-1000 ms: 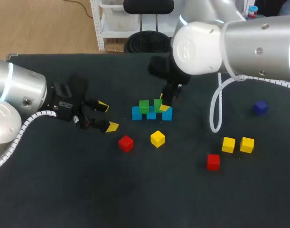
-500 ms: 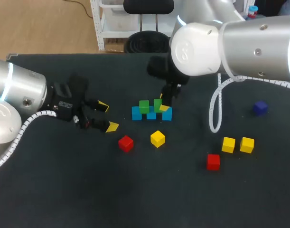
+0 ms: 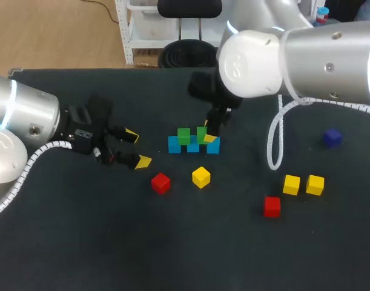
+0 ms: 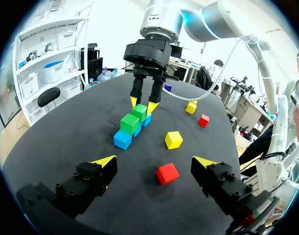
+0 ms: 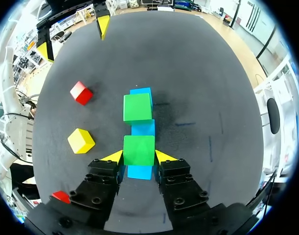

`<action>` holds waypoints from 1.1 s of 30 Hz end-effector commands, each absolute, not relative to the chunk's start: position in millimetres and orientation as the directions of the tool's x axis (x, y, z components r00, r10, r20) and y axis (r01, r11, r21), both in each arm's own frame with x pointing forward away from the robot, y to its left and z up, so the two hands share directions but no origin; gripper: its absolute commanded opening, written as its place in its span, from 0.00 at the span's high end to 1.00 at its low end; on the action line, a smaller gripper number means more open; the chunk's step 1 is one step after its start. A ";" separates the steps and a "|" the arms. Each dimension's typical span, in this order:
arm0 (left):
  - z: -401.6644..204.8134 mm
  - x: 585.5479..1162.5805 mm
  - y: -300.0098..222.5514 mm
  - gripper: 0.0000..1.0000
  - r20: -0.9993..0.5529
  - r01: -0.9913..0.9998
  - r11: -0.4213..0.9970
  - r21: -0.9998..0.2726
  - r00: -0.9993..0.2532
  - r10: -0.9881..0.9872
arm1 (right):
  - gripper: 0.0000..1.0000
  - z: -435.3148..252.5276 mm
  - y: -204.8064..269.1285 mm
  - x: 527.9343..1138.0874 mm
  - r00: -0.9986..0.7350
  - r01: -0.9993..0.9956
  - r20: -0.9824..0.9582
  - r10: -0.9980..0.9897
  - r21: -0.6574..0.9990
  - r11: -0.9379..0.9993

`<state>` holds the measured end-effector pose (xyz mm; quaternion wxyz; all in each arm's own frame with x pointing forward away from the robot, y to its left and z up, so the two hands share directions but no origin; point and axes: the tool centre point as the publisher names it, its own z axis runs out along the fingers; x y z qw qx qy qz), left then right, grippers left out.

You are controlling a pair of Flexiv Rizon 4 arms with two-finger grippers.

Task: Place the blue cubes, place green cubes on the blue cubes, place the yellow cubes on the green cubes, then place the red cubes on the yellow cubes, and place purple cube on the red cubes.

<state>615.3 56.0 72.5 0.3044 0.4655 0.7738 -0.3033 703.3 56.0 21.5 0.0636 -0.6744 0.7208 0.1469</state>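
Observation:
Three blue cubes [image 3: 174, 145] lie in a row mid-table. One green cube [image 3: 183, 136] rests on them. A second green cube [image 5: 139, 150] sits over the near blue cubes [image 5: 139, 172], and my right gripper [image 5: 139, 156] is shut on it from above, yellow tips on both sides. In the head view this gripper [image 3: 208, 132] stands over the row's right end. My left gripper [image 3: 137, 148] lies low, left of the row, open and holding nothing. In its own view the left gripper [image 4: 154, 161] faces a red cube [image 4: 167, 173] and a yellow cube [image 4: 173, 139].
A red cube [image 3: 160, 182] and a yellow cube [image 3: 201, 177] lie just in front of the row. At the right lie two yellow cubes [image 3: 291, 184], a red cube [image 3: 272, 206] and, farther back, a purple cube [image 3: 332, 137].

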 end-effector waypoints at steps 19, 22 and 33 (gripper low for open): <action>71.2 614.4 57.0 0.00 -0.759 0.906 0.382 -0.183 -0.378 0.531 | 1.00 19.2 58.4 705.0 -0.085 -0.991 -0.293 -0.953 0.128 0.049; 71.2 614.4 57.0 0.00 -0.759 0.906 0.382 -0.183 -0.378 0.531 | 1.00 19.6 58.2 705.3 -0.087 -0.991 -0.293 -0.952 0.127 0.052; 71.2 614.4 57.0 0.00 -0.759 0.906 0.382 -0.183 -0.378 0.531 | 1.00 20.3 56.1 705.1 -0.094 -0.990 -0.296 -0.951 0.127 0.059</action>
